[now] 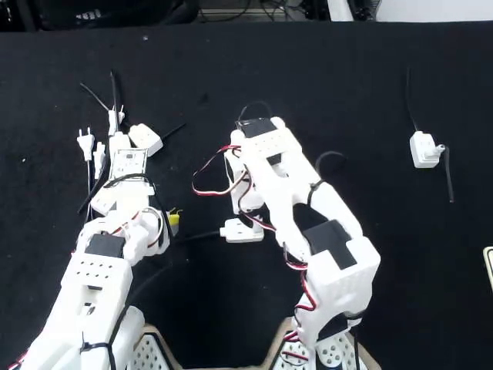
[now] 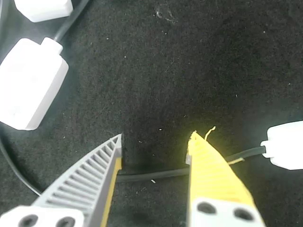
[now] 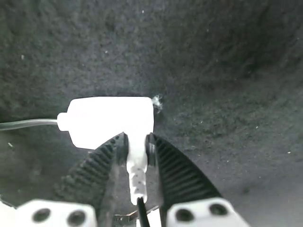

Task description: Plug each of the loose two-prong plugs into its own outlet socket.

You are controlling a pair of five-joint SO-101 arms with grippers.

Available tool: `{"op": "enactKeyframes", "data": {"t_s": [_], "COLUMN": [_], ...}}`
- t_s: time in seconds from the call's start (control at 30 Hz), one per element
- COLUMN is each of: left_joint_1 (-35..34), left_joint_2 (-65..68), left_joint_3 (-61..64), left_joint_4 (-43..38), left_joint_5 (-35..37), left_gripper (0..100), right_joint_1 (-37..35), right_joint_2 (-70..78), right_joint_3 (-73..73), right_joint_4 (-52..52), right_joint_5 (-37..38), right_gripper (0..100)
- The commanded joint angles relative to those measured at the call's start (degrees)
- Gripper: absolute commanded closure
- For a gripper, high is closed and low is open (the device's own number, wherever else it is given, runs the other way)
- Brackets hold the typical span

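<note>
My right gripper (image 3: 136, 139) is shut on a white two-prong plug (image 3: 136, 165) whose front end meets a white outlet socket (image 3: 111, 120). A black cord leaves the plug's back. In the high view this socket (image 1: 240, 231) lies at the table's middle, under the right gripper (image 1: 248, 218). My left gripper (image 2: 154, 146) is open just above the black cloth, with a thin black cord (image 2: 151, 174) running across between its fingertips. It sits at the left (image 1: 166, 223), short of a cluster of white sockets and plugs (image 1: 127, 158).
A white outlet block (image 2: 28, 90) lies just beyond the left gripper, with another white block (image 2: 286, 146) to one side. A further white socket (image 1: 424, 149) with a cord lies far right. Loose black cords trail around the left cluster.
</note>
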Motion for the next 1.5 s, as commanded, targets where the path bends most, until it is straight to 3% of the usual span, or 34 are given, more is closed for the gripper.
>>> {"op": "enactKeyframes", "data": {"t_s": [0.0,0.13,0.3,0.4,0.57,0.8,0.9,1.17,1.33,1.4,1.47], "left_joint_1": [0.13,0.13,0.04,0.04,-1.71,-8.4,-8.84,-8.92,-8.75,-8.57,-8.48], "left_joint_2": [-1.58,-1.58,-1.58,-1.58,-1.58,-1.58,-1.58,-1.58,-1.58,-1.58,-1.58], "left_joint_3": [-0.4,-0.4,-0.4,-0.4,-0.75,-1.01,-0.92,-1.01,-1.01,-1.01,-1.01], "left_joint_4": [-0.79,-0.79,-0.7,-0.7,-0.53,-0.7,-0.7,-0.79,-0.79,-0.79,-0.79], "left_joint_5": [0.35,0.35,0.35,0.35,0.53,0.7,0.7,3.87,3.87,3.87,3.87], "left_gripper": [78,78,78,78,78,78,78,78,78,78,78], "right_joint_1": [-0.97,-1.05,-1.14,-2.29,-7.03,-10.02,-8.53,-6.86,-6.59,-6.51,-6.51], "right_joint_2": [-0.48,-4.53,-10.59,-13.58,-16.22,-16.31,-16.31,-16.31,-16.31,-16.31,-16.31], "right_joint_3": [-0.48,-1.71,-2.77,-4.09,-6.9,-3.65,1.45,16.75,23.16,24.92,25.8], "right_joint_4": [-1.58,-1.32,1.49,4.22,9.05,4.75,0.62,-15.3,-22.07,-23.38,-25.58], "right_joint_5": [0.97,5.89,7.3,11.16,20.92,58.73,68.22,79.21,80.97,80.79,80.35], "right_gripper": [98.7,96.4,72.4,67.1,68.4,68.4,68.4,68.4,69.2,76.1,91.7]}}
